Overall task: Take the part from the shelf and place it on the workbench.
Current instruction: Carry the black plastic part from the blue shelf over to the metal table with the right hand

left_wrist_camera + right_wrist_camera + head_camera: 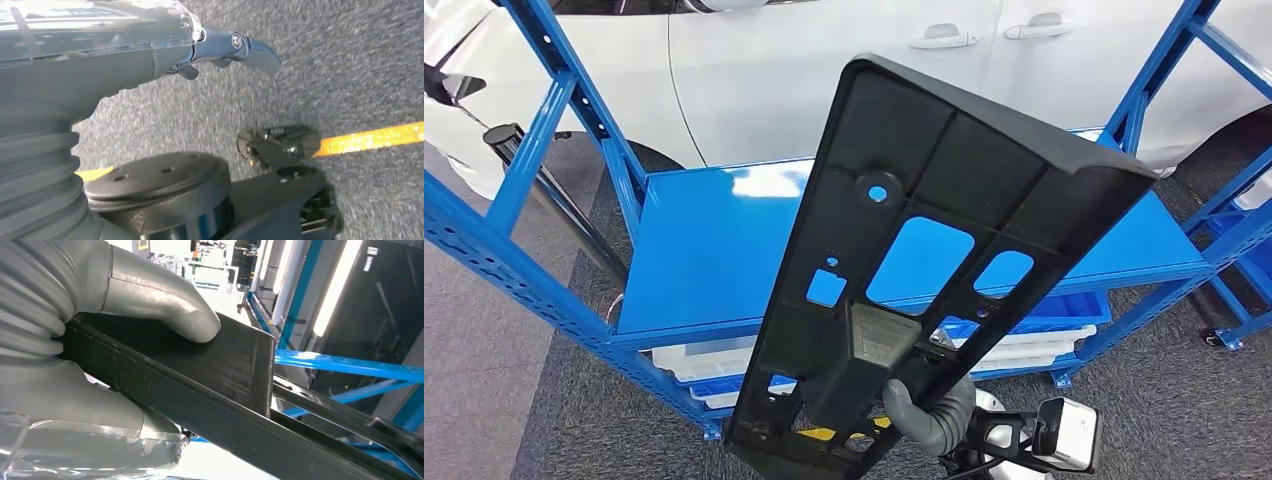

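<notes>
Right wrist view shows the right hand (100, 355) closed on the part (220, 390): its thick grey thumb (165, 305) presses on one flat face of the black plastic, and the other fingers (95, 405) lie against the opposite face, so the edge of the part is clamped between them. From the head view, the same hand (929, 410) holds the part (924, 250) near its lower end. The part is a long black panel with ribs, one round hole and several window-like openings. It is lifted in the air and tilted, with its upper end leaning toward the right, and it stands in front of the blue shelf (704, 250) without touching it. The top board of the shelf is bare blue metal; on a lower level I can see white and blue trays (714, 365). Behind the shelf stands a white car (824, 70). The floor is grey carpet (1184, 400).

Left wrist view shows the left hand (165, 50) above the carpet (350, 65), near a yellow line (370, 140). Nothing is seen in it, and its fingers are spread open.
</notes>
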### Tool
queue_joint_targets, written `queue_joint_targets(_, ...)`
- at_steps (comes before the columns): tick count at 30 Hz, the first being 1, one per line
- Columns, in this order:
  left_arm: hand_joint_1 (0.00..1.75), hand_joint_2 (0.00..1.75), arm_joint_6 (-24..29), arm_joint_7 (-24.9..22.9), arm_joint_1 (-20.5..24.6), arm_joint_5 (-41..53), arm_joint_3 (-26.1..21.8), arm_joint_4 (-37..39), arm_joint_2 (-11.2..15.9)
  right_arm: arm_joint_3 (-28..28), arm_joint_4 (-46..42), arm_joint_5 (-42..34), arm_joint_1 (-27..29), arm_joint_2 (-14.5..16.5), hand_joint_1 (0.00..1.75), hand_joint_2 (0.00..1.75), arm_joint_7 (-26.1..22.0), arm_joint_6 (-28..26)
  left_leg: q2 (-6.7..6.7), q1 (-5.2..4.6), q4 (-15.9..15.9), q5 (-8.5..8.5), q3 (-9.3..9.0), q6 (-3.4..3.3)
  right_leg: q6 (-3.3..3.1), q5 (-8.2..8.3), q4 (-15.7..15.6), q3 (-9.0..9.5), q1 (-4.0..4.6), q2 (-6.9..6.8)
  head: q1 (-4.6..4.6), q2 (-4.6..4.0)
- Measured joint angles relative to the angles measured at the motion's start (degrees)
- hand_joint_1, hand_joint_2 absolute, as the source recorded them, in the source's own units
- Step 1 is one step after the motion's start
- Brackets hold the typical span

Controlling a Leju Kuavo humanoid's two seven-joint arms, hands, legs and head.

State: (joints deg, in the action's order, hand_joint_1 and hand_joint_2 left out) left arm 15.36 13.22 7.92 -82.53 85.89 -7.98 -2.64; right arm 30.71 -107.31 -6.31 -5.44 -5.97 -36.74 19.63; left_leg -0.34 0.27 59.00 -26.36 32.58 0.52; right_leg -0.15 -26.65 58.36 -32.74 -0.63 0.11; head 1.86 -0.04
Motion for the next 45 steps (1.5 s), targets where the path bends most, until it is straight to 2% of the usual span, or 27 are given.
queue_joint_targets(3,0.0,1.75,1.37,-0.18,-0.12,0.13,0.07,0.0,-0.13,0.0,0.15,0.92,0.81,0.0,1.55,1.75,-1.23,0.0,-0.04,-0.14,-1.11,0.06,-0.25,-0.83,1.05,0.07,-0.04,-0.21,0.0,-0.02,0.0,0.0)
queue_joint_targets(5,0.0,1.75,2.35,-0.36,-0.18,0.0,0.08,0.0,-0.31,0.0,0.23,1.44,1.45,0.0,1.55,1.75,-1.74,0.0,0.02,0.05,-1.59,0.4,-0.38,-1.52,1.61,-1.15,1.46,-0.77,-0.05,-0.05,0.0,0.0)
queue_joint_targets(6,0.0,1.75,2.67,-0.39,-0.15,-0.18,0.08,0.0,-0.39,0.0,0.26,1.65,1.76,-0.01,1.55,1.75,-1.87,-0.03,0.07,0.11,-1.79,0.56,-0.42,-1.82,1.76,-2.62,3.74,-1.77,-0.08,-0.06,0.0,0.0)
queue_joint_targets(8,0.0,1.75,2.83,-0.38,-0.13,-0.63,0.08,0.0,-0.54,-0.01,0.29,2.07,2.52,-0.02,1.55,1.75,-1.87,-0.2,0.13,-0.08,-1.77,0.6,-0.3,-2.14,1.85,-6.37,11.2,-5.21,-0.12,-0.07,0.0,0.0)
queue_joint_targets(9,0.0,1.75,2.79,-0.41,-0.19,-0.85,0.08,0.0,-0.6,-0.01,0.29,2.26,2.97,-0.02,1.55,1.75,-1.79,-0.31,0.14,-0.16,-1.72,0.59,-0.26,-2.21,1.86,-7.49,14.49,-6.78,-0.13,-0.07,0.0,0.0)
queue_joint_targets(10,0.0,1.75,2.73,-0.45,-0.26,-1.03,0.08,0.0,-0.64,-0.02,0.29,2.4,3.39,-0.02,1.55,1.75,-1.68,-0.4,0.15,-0.21,-1.64,0.56,-0.23,-2.23,1.86,-7.57,16.11,-7.56,-0.13,-0.08,0.0,0.0)
queue_joint_targets(11,0.0,1.75,2.7,-0.5,-0.31,-1.13,0.08,0.0,-0.69,-0.02,0.28,2.48,3.7,-0.01,1.55,1.75,-1.57,-0.45,0.13,-0.23,-1.52,0.51,-0.22,-2.22,1.82,-6.47,15.29,-7.18,-0.13,-0.08,0.0,0.0)
queue_joint_targets(13,0.0,1.75,2.69,-0.54,-0.31,-1.28,0.08,0.0,-0.78,-0.02,0.23,2.59,4.01,0.0,1.55,1.75,-1.43,-0.57,0.07,-0.22,-1.14,0.3,-0.23,-2.04,1.62,-2.73,8.15,-3.74,-0.15,-0.11,0.0,0.0)
queue_joint_targets(15,0.0,1.75,2.72,-0.6,-0.27,-1.39,0.07,0.0,-0.88,-0.04,0.04,2.63,4.2,0.01,1.55,1.75,-1.38,-0.45,0.0,-0.42,-0.61,-0.02,-0.05,-1.6,1.23,-0.65,2.05,-0.89,-0.02,-0.09,0.0,0.0)
queue_joint_targets(18,0.0,1.75,2.96,-0.9,-0.29,-1.67,0.05,0.0,-0.96,-0.26,-0.2,2.64,4.58,0.13,1.55,1.75,-1.28,0.08,-0.01,-0.53,-0.48,-0.13,0.07,-0.81,0.38,-0.39,0.73,-0.5,0.17,0.06,0.0,0.0)
queue_joint_targets(20,0.0,1.75,3.08,-1.13,-0.27,-1.84,0.04,0.0,-0.96,-0.47,-0.27,2.6,4.66,0.39,1.55,1.75,-1.16,0.2,0.01,-0.39,0.58,-1.06,0.42,-0.14,-0.2,-0.17,0.39,-0.35,0.02,0.0,0.0,0.0)
queue_joint_targets(22,0.0,1.75,3.03,-1.18,-0.28,-1.93,0.03,0.0,-0.97,-0.62,-0.41,2.45,4.7,0.73,1.55,1.75,-1.09,0.25,0.02,-0.15,5.79,-4.24,2.7,0.58,-0.6,-0.03,0.19,-0.29,-0.15,-0.13,0.0,0.0)
queue_joint_targets(24,0.0,1.75,2.82,-1.13,-0.3,-2.03,-0.01,0.0,-0.97,-0.79,-0.49,2.32,4.9,0.93,1.55,1.75,-1.01,0.43,0.04,0.06,13.19,-7.51,6.02,1.06,-0.75,-0.03,0.22,-0.39,-0.11,-0.2,0.0,0.0)
queue_joint_targets(25,0.0,1.75,2.7,-1.07,-0.3,-2.07,-0.03,0.0,-0.97,-0.86,-0.49,2.3,5.04,0.97,1.55,1.75,-0.96,0.55,0.04,0.1,15.23,-7.88,6.89,1.15,-0.76,-0.04,0.23,-0.39,-0.09,-0.21,0.0,0.0)
queue_joint_targets(26,0.0,1.75,2.55,-0.98,-0.29,-2.09,-0.04,0.0,-0.97,-0.92,-0.5,2.28,5.15,1.02,1.55,1.75,-0.87,0.64,0.04,0.12,15.15,-7.17,6.75,1.13,-0.76,-0.05,0.24,-0.35,-0.09,-0.2,0.0,0.0)
queue_joint_targets(27,0.0,1.75,2.39,-0.88,-0.28,-2.08,-0.06,0.0,-0.97,-0.96,-0.51,2.27,5.22,1.15,1.55,1.75,-0.79,0.69,0.04,0.14,12.88,-5.51,5.56,1.01,-0.75,-0.07,0.24,-0.26,-0.09,-0.14,0.0,0.0)
queue_joint_targets(28,0.0,1.75,2.21,-0.76,-0.28,-2.05,-0.07,0.0,-0.97,-0.99,-0.58,2.27,5.25,1.35,1.55,1.75,-0.68,0.66,0.04,0.15,8.89,-3.37,3.57,0.79,-0.7,-0.1,0.23,-0.16,-0.08,-0.07,0.0,0.0)
queue_joint_targets(30,0.0,1.75,1.91,-0.51,-0.2,-1.95,-0.07,0.0,-0.97,-1.11,-0.9,2.35,5.26,1.84,1.55,1.75,-0.41,0.31,0.02,-0.07,1.72,-0.94,0.09,0.23,-0.35,-0.15,0.27,-0.14,0.08,0.04,0.0,0.0)
queue_joint_targets(31,0.0,1.75,1.82,-0.41,-0.14,-1.9,-0.07,0.0,-0.97,-1.2,-1.09,2.4,5.27,2.04,1.55,1.75,-0.29,0.1,0.0,-0.2,-0.17,-0.65,-0.72,-0.05,-0.07,-0.14,0.28,-0.23,0.16,0.05,0.0,0.0)
queue_joint_targets(35,0.0,1.75,1.75,-0.24,-0.28,-1.81,-0.06,0.0,-0.98,-1.44,-1.66,2.59,5.37,2.36,1.55,1.75,-0.11,-0.16,-0.02,-0.01,-1.64,-0.52,-1.18,-1.35,1.22,-0.51,0.6,-0.42,0.21,0.01,0.0,0.0)
queue_joint_targets(37,0.0,1.75,1.71,-0.14,-0.22,-1.77,-0.05,0.0,-0.99,-1.57,-1.98,2.95,5.48,2.41,1.55,1.75,-0.11,-0.21,0.03,0.14,-2.16,-0.32,-1.51,-1.98,1.58,-3.05,5.1,-2.5,0.09,0.01,-0.01,0.0)
queue_joint_targets(39,0.0,1.75,1.62,-0.09,-0.18,-1.75,-0.06,0.0,-1.0,-1.79,-2.11,3.45,5.79,2.41,1.55,1.75,-0.12,-0.38,0.06,-0.03,-2.14,-0.47,-1.55,-2.3,1.81,-6.25,12.91,-6.61,0.0,0.0,-0.02,0.0)
queue_joint_targets(40,0.0,1.75,1.55,-0.09,-0.22,-1.75,-0.06,0.0,-1.01,-1.9,-2.1,3.69,6.03,2.4,1.55,1.75,-0.13,-0.54,0.06,-0.11,-2.08,-0.56,-1.62,-2.37,1.9,-6.77,15.57,-8.17,-0.04,-0.01,-0.01,0.0)
queue_joint_targets(41,0.0,1.75,1.5,-0.08,-0.25,-1.75,-0.06,0.0,-1.01,-2.01,-2.1,3.87,6.24,2.4,1.55,1.75,-0.17,-0.69,0.05,-0.15,-2.01,-0.67,-1.76,-2.37,1.95,-6.15,16.15,-8.74,-0.07,-0.02,-0.01,0.0)
queue_joint_targets(42,0.0,1.75,1.43,-0.08,-0.26,-1.75,-0.05,0.0,-1.01,-2.1,-2.1,4.01,6.37,2.4,1.55,1.75,-0.24,-0.81,0.01,-0.17,-1.92,-0.83,-1.98,-2.31,1.93,-4.42,14.3,-8.1,-0.1,-0.03,-0.01,0.0)
queue_joint_targets(44,0.0,1.75,1.29,-0.03,-0.25,-1.74,-0.05,0.0,-1.05,-2.25,-2.09,4.22,6.44,2.4,1.55,1.75,-0.41,-0.88,-0.07,-0.24,-1.69,-1.39,-2.5,-1.98,1.65,-0.2,6.74,-4.7,-0.06,-0.05,-0.01,0.0)
queue_joint_targets(45,0.0,1.75,1.25,-0.01,-0.22,-1.74,-0.05,0.0,-1.09,-2.29,-2.1,4.27,6.44,2.4,1.55,1.75,-0.49,-0.85,-0.1,-0.34,-1.47,-1.73,-2.6,-1.72,1.42,1.03,3.5,-3.27,0.01,-0.04,-0.01,0.0)
